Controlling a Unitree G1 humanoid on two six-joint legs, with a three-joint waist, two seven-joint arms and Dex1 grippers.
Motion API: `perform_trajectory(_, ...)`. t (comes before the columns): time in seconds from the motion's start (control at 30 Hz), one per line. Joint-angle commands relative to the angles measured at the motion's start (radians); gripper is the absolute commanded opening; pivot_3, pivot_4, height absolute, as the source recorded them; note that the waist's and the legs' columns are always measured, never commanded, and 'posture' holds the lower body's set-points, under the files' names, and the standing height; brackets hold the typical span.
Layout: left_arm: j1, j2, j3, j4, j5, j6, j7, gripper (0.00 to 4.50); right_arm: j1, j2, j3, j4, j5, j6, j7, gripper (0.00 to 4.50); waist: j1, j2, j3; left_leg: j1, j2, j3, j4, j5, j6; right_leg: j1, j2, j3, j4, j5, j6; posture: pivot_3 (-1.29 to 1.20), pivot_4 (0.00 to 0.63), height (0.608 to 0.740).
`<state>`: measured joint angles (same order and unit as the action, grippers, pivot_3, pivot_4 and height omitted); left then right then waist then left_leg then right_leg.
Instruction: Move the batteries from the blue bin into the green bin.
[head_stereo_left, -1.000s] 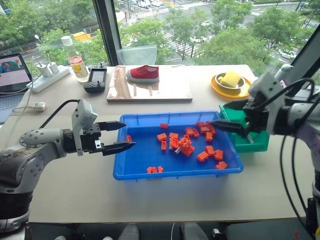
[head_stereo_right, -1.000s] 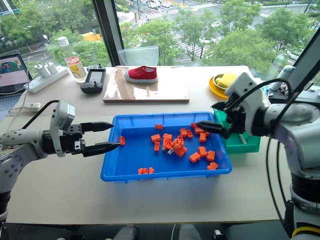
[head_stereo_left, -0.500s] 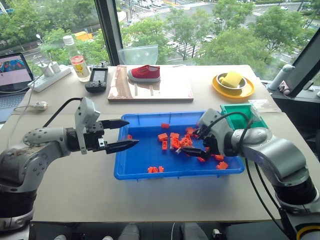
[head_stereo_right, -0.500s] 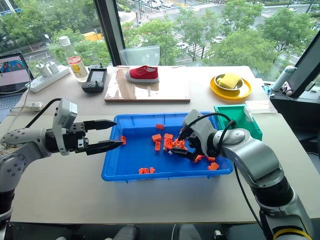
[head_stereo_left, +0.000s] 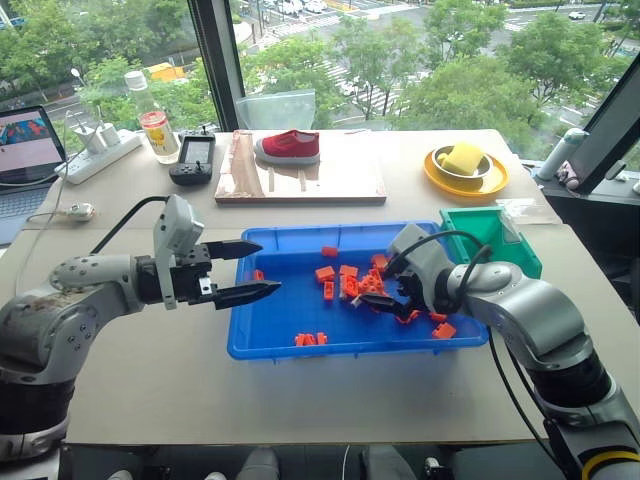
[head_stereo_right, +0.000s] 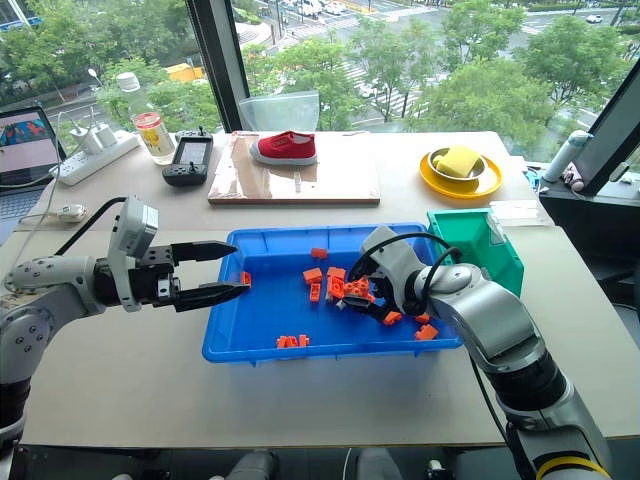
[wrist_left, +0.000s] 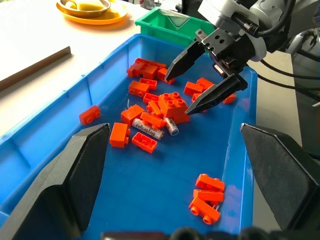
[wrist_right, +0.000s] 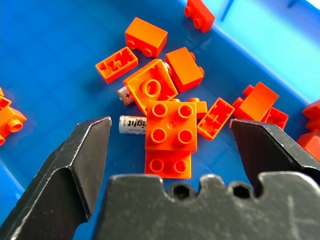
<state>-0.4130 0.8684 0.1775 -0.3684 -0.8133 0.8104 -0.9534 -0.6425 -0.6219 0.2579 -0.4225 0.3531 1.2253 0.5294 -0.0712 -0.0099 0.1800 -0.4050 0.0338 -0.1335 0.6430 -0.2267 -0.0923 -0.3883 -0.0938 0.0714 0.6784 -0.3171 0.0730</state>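
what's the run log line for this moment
right pincer: open, over batteries among orange blocks in blue bin | left pincer: open, beside bin | green bin: awaiting batteries

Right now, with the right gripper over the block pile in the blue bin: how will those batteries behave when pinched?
The batteries are smooth metal cylinders lying flat, so they will probably roll or slip if nudged. Orange blocks overlap them, so the right gripper will likely push blocks first. Against the blue bin, they look small and rigid: probably no crushing risk.

glossy plastic blue bin (wrist_left: 55, 117), metal batteries (wrist_left: 148, 129)
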Motion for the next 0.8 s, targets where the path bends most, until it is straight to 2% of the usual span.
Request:
perform_trajectory(0.03,-0.014,0.01,0.008,-0.021,-0.005,-0.008,-0.007,4.5,0.009,0.0,0.001,-0.011,-0.012,-0.021,-0.005,1.04,0.0,0.0,0.0,0.0,0.0,0.0,0.0,0.0,0.0,0.0,0.0,0.0,0.0,0.0,0.0,0.0,0.15,0.74)
perform_trajectory(0.07,-0.015,0.01,0.008,-0.021,-0.005,-0.008,-0.007,4.5,0.01,0.0,0.002,-0.01,-0.013,-0.022,-0.005,0.9,0.0,0.0,0.0,0.0,0.0,0.0,0.0,0.0,0.0,0.0,0.0,0.0,0.0,0.0,0.0,0.0,0.15,0.74)
perform_trajectory(0.4,-0.017,0.008,0.007,-0.016,-0.005,-0.01,-0.011,4.5,-0.007,-0.039,-0.059,-0.047,-0.001,0.002,0.006,0.9,0.001,0.0,0.0,0.0,0.0,0.0,0.0,0.0,0.0,0.0,0.0,0.0,0.0,0.0,0.0,0.0,0.15,0.74)
perform_trajectory(0.6,-0.017,0.006,0.003,-0.011,-0.002,-0.013,-0.017,4.5,-0.014,-0.153,-0.262,-0.136,0.091,0.084,0.07,0.9,0.003,0.0,0.0,-0.001,0.0,0.0,0.0,0.0,0.0,0.0,0.0,0.0,0.0,0.0,0.0,0.0,0.15,0.74)
perform_trajectory(0.8,-0.016,-0.002,-0.005,-0.009,0.003,-0.018,-0.018,4.5,0.096,-0.277,-0.305,-0.112,0.057,0.091,0.046,0.9,0.004,0.0,0.0,-0.001,0.0,0.0,0.0,0.0,0.0,0.0,0.0,0.0,-0.001,0.0,0.0,0.0,0.15,0.74)
